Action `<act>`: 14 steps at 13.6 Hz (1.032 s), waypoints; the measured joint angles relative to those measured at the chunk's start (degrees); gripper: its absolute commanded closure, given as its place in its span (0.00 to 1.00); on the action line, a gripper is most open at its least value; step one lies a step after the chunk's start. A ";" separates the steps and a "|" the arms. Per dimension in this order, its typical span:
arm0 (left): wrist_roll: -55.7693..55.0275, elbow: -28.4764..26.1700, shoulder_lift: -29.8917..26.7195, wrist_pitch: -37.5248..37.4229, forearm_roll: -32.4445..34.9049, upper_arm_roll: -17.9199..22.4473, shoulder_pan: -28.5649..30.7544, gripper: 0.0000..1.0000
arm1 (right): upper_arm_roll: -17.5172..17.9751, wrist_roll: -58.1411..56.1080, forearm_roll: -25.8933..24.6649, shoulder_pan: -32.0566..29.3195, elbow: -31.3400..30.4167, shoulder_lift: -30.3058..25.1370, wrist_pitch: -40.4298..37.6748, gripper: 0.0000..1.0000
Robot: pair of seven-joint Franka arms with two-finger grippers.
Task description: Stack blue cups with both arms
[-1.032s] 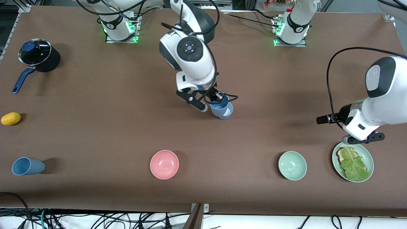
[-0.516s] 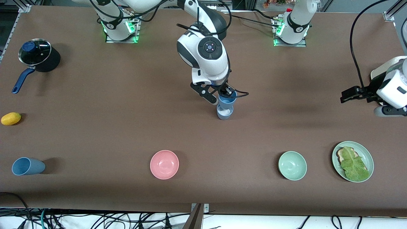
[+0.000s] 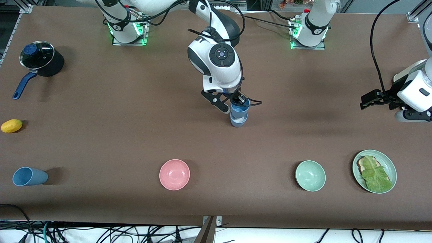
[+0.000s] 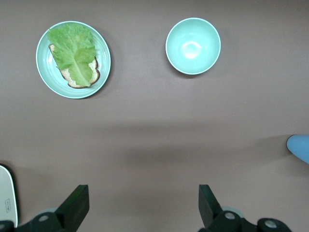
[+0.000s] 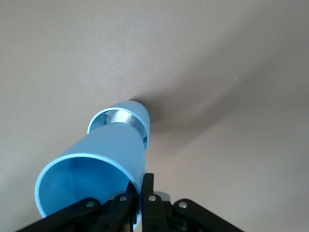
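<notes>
My right gripper (image 3: pixel 236 103) pinches the bright cup (image 3: pixel 240 107) by its rim over the grey-blue cup (image 3: pixel 238 119), so I'd centre it and lower straight, while the left gripper (image 4: pixel 142 205) waits spread open.

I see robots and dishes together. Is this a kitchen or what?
Probably a robot lab, not a real kitchen. The arms are bolted to a brown table, loose cables hang along its edge, and a pan and pink bowl look like practice props.

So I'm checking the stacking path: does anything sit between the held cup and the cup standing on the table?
Nothing visible: the right gripper holds the bright blue cup directly over the grey-blue cup.
</notes>
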 measured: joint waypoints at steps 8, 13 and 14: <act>0.92 0.05 0.00 0.02 0.07 -0.20 -0.01 0.00 | -0.50 -0.01 -0.06 -0.13 -0.10 0.63 1.37 0.51; 0.92 0.05 0.01 0.09 0.07 -0.12 0.04 0.00 | -2.24 -0.06 -0.19 -0.21 0.15 0.54 1.19 0.01; 0.92 0.05 0.01 0.10 0.07 -0.11 0.04 0.00 | -3.12 -0.55 -0.22 -0.36 0.34 0.43 0.56 0.01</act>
